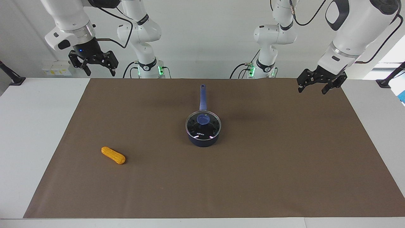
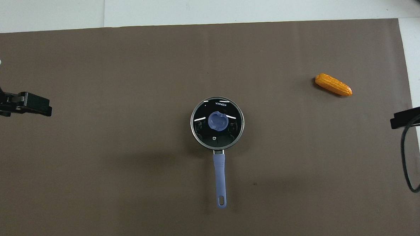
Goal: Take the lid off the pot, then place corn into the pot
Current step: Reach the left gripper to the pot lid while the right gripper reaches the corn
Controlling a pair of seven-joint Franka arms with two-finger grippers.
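Pot [image 1: 202, 139] sits on brown mat [image 1: 284, 164], white walls.

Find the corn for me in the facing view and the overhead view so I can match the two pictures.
Facing view: the corn lies low in the picture toward its left edge, on the brown mat, farther from the robots than the pot.
Overhead view: the corn lies toward the picture's right edge, higher than the pot.
Shared landmark: the pot at the mat's middle, lid on, handle pointing toward the robots; the corn is toward the right arm's end.
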